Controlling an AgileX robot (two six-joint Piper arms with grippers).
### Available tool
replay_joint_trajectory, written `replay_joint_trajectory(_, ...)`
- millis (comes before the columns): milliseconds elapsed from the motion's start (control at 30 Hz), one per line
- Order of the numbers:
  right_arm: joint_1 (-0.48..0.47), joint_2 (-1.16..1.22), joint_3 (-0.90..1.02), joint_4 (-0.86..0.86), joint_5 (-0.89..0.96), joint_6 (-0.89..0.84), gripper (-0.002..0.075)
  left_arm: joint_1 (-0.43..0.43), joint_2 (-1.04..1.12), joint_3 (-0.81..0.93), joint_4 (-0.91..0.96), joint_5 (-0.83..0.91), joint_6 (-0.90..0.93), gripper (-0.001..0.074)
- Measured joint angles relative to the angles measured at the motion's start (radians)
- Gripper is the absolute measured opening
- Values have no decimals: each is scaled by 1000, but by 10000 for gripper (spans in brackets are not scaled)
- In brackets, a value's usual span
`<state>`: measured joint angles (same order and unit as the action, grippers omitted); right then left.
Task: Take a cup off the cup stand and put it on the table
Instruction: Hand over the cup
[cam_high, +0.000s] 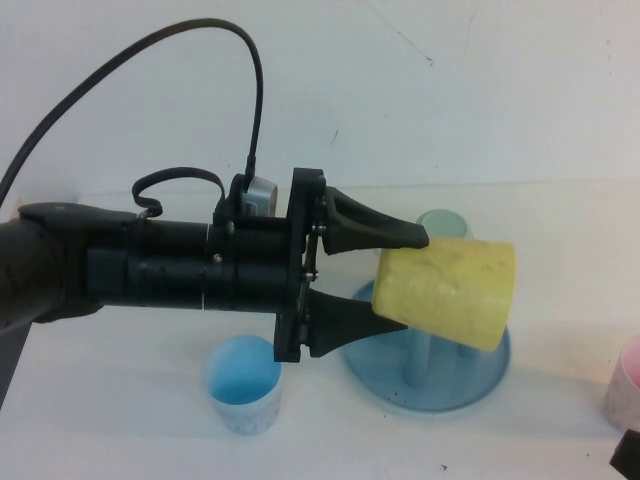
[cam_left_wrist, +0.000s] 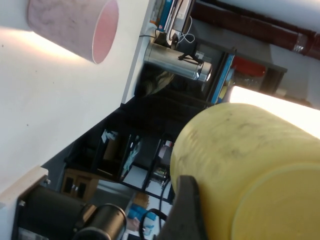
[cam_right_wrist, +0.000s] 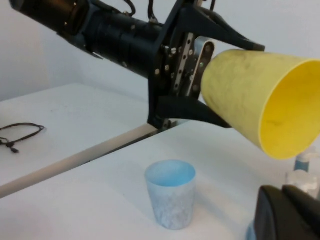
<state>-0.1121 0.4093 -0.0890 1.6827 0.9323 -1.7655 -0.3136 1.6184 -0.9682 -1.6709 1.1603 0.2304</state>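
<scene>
My left gripper (cam_high: 400, 278) reaches in from the left and is shut on the yellow cup (cam_high: 448, 290). It holds the cup on its side in the air above the blue cup stand (cam_high: 480, 375), with the mouth facing right. The left wrist view shows the cup (cam_left_wrist: 250, 165) close up beside one finger (cam_left_wrist: 186, 212). The right wrist view shows the cup (cam_right_wrist: 250, 95) well above the white table (cam_right_wrist: 100, 195). My right gripper (cam_high: 628, 455) is raised at the front right corner, fingers (cam_right_wrist: 280, 215) together and empty.
A light blue cup (cam_high: 242, 385) stands upright on the table (cam_high: 110, 400) left of the stand. A pale green cup (cam_high: 445, 224) stands behind the stand. A pink cup (cam_high: 625, 385) stands at the right edge. A stand peg (cam_right_wrist: 301, 167) shows below the yellow cup.
</scene>
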Motion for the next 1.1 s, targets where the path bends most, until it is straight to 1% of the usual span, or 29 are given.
replay_joint_trajectory(167, 0, 90, -53, 0, 36, -4, -3, 0, 0, 0, 0, 0, 33, 545)
replay_joint_trajectory(400, 0, 157, -136, 0, -5, -4, -3, 0, 0, 0, 0, 0, 51, 545)
replay_joint_trajectory(633, 0, 192, -145, 0, -32, -12, -2, 0, 0, 0, 0, 0, 54, 545)
replay_joint_trajectory(700, 0, 205, -145, 0, -28, -14, 13, 0, 0, 0, 0, 0, 54, 545)
replay_joint_trajectory(767, 0, 220, -145, 0, -13, -14, 72, 0, 0, 0, 0, 0, 56, 545)
replay_joint_trajectory(867, 0, 255, -157, 0, 20, -11, 237, 0, 0, 0, 0, 0, 56, 545)
replay_joint_trajectory(933, 0, 282, -175, 0, 44, -5, 367, 0, 0, 0, 0, 0, 56, 545)
replay_joint_trajectory(967, 0, 294, -185, 0, 56, -4, 410, 0, 0, 0, 0, 0, 56, 545)
replay_joint_trajectory(1033, 0, 331, -213, 0, 89, -3, 474, 0, 0, 0, 0, 0, 56, 545)
replay_joint_trajectory(1100, 0, 371, -239, 0, 119, 2, 501, 0, 0, 0, 0, 0, 56, 545)
